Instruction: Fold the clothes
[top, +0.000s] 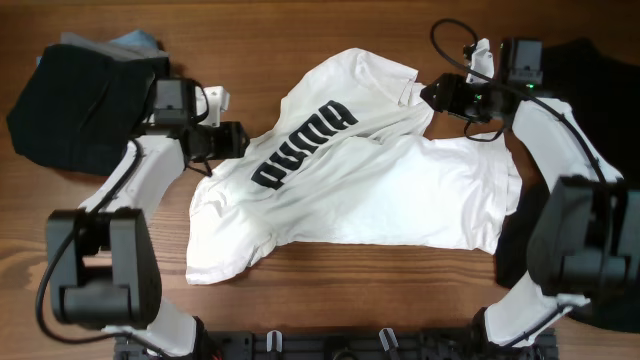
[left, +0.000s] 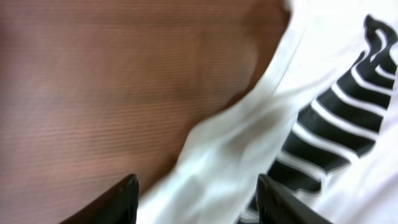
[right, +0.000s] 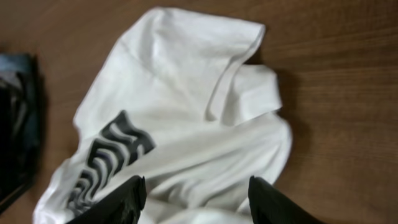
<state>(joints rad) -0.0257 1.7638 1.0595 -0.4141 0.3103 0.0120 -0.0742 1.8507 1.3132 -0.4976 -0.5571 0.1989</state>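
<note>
NEAR: dark folded fabric pile (top: 75, 110) left; large black fabric garment (top: 605, 60) right | white fabric PUMA T-shirt (top: 380, 190): long axis left-right | left gripper (top: 243, 140), right gripper (top: 430, 93): spread

Brown wooden table (top: 300, 30), grain running lengthwise; a dark rail (top: 330, 346) with clips along its near edge

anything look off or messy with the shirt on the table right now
The white T-shirt lies crumpled and slanted on the table, its lettering running diagonally and its upper end folded over itself. It is not laid flat for folding. Nothing looks torn or spilled.
</note>
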